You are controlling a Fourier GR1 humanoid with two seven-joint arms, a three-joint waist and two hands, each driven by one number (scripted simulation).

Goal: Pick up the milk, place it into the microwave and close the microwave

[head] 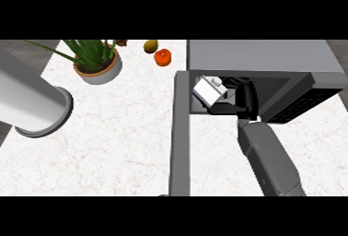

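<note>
While tilted toward upper right, the milk (208, 89) sits in curled right hand (234, 99) fingers inside the microwave (272, 60).

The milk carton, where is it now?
The milk carton sits inside the open microwave, at its left side, held by the right hand.

- Right hand (234, 99) is covering part of the milk (208, 89); fingers' hold can't be made out.
- Microwave (262, 57) roof is hiding the cavity beyond the hand.
- Open door (179, 138), left of the hand, is running off the view's btm edge.
- Grey cylinder (31, 103), far left of the hand, is getting cut off by the left edge.
</note>
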